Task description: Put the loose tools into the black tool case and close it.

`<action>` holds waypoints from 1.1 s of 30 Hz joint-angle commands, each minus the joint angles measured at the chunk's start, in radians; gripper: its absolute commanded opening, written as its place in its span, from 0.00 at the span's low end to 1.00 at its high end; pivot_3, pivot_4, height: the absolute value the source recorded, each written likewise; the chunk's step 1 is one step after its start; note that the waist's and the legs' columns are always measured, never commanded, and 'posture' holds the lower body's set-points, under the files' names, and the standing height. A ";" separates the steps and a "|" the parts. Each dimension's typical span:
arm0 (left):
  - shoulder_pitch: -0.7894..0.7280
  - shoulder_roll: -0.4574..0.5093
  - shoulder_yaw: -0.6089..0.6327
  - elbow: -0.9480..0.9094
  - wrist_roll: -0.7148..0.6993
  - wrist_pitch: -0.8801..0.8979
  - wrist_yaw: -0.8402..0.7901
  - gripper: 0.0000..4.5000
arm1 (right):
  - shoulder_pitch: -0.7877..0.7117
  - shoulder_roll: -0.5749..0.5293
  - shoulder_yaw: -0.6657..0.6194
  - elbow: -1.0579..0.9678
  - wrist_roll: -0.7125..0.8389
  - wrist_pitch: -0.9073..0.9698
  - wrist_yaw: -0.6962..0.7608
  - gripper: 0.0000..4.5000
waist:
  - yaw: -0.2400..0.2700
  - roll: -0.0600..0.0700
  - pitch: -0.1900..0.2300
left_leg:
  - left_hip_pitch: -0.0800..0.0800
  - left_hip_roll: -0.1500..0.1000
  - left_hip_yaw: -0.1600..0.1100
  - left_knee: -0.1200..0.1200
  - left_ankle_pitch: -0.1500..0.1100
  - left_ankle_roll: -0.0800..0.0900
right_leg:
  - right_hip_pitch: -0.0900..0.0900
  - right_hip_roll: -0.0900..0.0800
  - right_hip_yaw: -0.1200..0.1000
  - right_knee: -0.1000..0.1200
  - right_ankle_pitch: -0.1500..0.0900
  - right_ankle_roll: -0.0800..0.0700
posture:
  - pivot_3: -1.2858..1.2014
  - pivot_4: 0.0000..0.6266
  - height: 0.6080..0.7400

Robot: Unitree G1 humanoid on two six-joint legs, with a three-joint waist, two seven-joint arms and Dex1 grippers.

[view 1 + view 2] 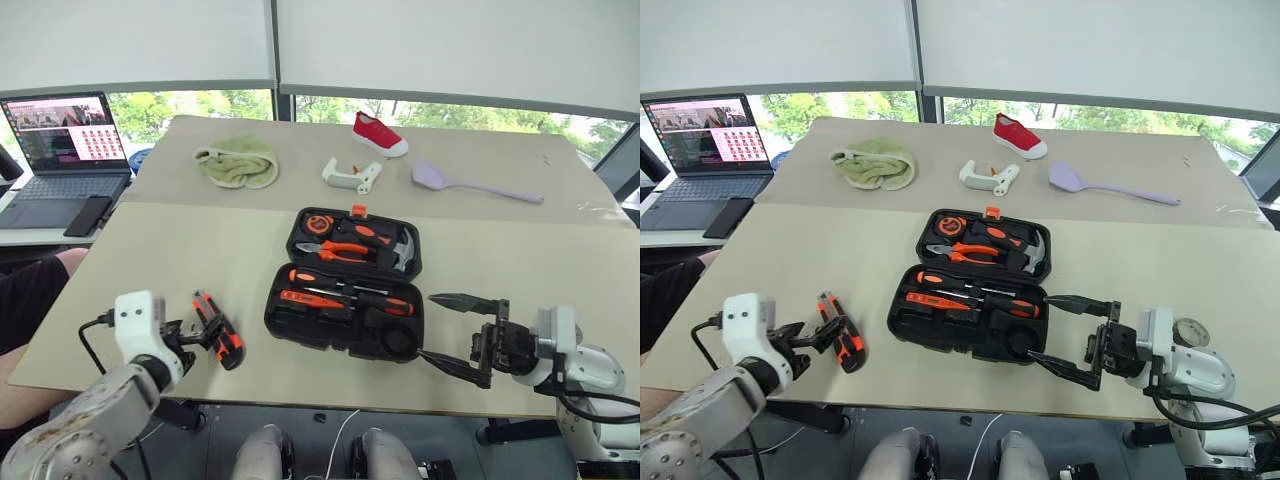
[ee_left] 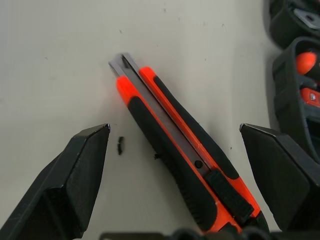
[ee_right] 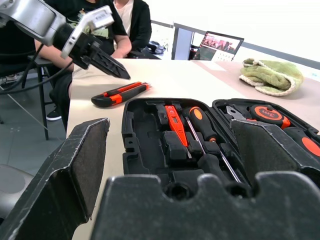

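Two beige tables (image 1: 200, 250) butted together, seam running across. Behind them a window band (image 1: 450, 113) with green trees outside, daylight coming in; white roller blinds (image 1: 450, 45) drawn over the upper part, dark mullion between them. To the left, a side desk (image 1: 20, 236) with an open laptop (image 1: 62, 150), screen lit, and a dark phone (image 1: 88, 215) beside it. Grey floor (image 3: 20, 165) below.
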 commanded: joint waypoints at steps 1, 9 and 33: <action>-0.038 -0.029 -0.056 0.016 0.017 0.058 0.056 0.99 | 0.008 -0.026 -0.036 -0.044 0.035 0.018 -0.002 1.00 | 0.000 0.000 0.000 | 0.000 0.000 0.000 0.000 0.000 0.000 | 0.000 0.000 0.000 0.000 0.000 0.000 | 0.52 0.24 0.99; -0.065 -0.086 -0.143 0.056 0.123 0.174 0.109 0.99 | 0.041 -0.054 -0.068 -0.072 0.059 0.058 -0.010 1.00 | 0.002 0.005 -0.003 | 0.003 0.000 0.000 -0.001 -0.001 0.001 | 0.004 -0.001 0.000 -0.002 0.000 0.000 | 0.52 0.24 0.99; -0.012 0.557 -0.127 0.289 0.264 -0.646 -1.177 0.37 | 0.039 -0.095 -0.086 -0.095 0.049 0.134 -0.029 1.00 | 0.013 0.004 0.000 | -0.005 0.003 -0.002 -0.011 0.002 -0.009 | -0.017 -0.003 0.000 -0.002 -0.007 -0.018 | 0.52 0.24 0.99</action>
